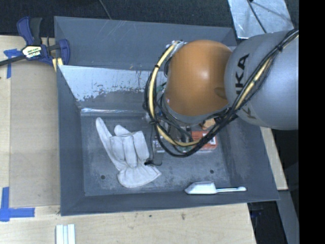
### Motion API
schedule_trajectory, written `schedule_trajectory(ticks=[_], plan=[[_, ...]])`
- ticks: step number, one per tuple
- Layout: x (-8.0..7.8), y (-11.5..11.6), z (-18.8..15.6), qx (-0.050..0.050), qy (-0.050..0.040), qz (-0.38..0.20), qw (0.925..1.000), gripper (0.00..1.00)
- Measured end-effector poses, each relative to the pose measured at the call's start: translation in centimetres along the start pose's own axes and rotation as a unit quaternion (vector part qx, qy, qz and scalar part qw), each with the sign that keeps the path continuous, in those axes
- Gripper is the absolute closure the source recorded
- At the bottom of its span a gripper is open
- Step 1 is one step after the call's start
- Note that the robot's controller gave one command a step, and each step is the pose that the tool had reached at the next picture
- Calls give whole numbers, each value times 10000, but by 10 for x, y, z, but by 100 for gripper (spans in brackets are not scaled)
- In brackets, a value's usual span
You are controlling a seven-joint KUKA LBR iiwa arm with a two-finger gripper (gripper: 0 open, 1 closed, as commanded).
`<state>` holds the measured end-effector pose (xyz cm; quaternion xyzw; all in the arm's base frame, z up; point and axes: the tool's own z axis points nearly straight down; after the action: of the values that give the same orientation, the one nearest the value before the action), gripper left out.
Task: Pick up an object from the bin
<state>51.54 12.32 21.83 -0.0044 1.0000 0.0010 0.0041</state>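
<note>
A white work glove point(126, 152) lies crumpled on the bin floor, left of centre, cuff toward the front. My gripper point(154, 156) is low in the bin at the glove's right edge, with a dark fingertip touching or just above the glove near its cuff. A white brush-like tool with a thin handle point(212, 188) lies along the front wall, to the gripper's right. A flat red and orange packet point(208, 141) peeks out from under the arm, right of the gripper.
The arm with its orange dome and looped cables covers the bin's middle and back right. Bare floor shows at the left and front left of the glove.
</note>
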Motion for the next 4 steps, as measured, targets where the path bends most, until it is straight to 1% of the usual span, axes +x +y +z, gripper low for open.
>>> schedule_trajectory(ticks=[1, 2, 3, 4], plan=[[0, 1, 14, 1, 13, -12, 10000, 0], [6, -34, 19, 4, 48, -394, 9992, 0], [-19, -41, 45, 12, 9, -10, 10000, 0], [-33, -21, 78, 10, 36, 328, 9995, 0]])
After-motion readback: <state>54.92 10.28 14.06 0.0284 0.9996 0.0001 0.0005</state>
